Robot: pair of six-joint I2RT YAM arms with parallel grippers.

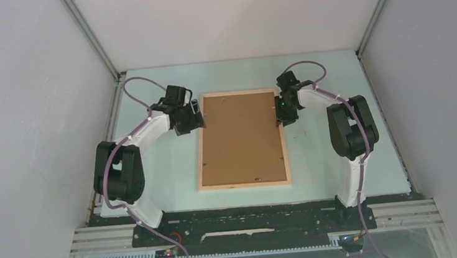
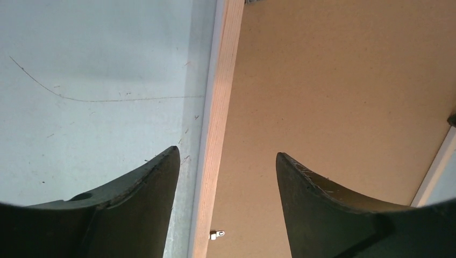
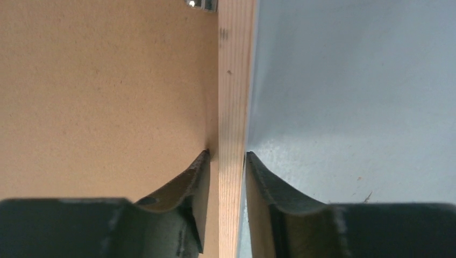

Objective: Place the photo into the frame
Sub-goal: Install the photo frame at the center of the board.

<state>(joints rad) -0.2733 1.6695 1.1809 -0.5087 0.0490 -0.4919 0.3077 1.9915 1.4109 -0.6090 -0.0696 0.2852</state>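
Observation:
The frame lies flat mid-table, pale wood face up. Inside it the photo shows only its brown board back; the print side is hidden. My left gripper is at the frame's left rail near the far corner. In the left wrist view its jaws stand wide open astride the wooden rail, touching nothing. My right gripper is at the right rail. Its fingers stand close on either side of that rail, a thin gap on each side, the inner one over the board.
Small metal retaining clips sit along the frame's inner edge. The pale green tabletop lies on both sides of the frame. Grey enclosure walls close in the left, right and back.

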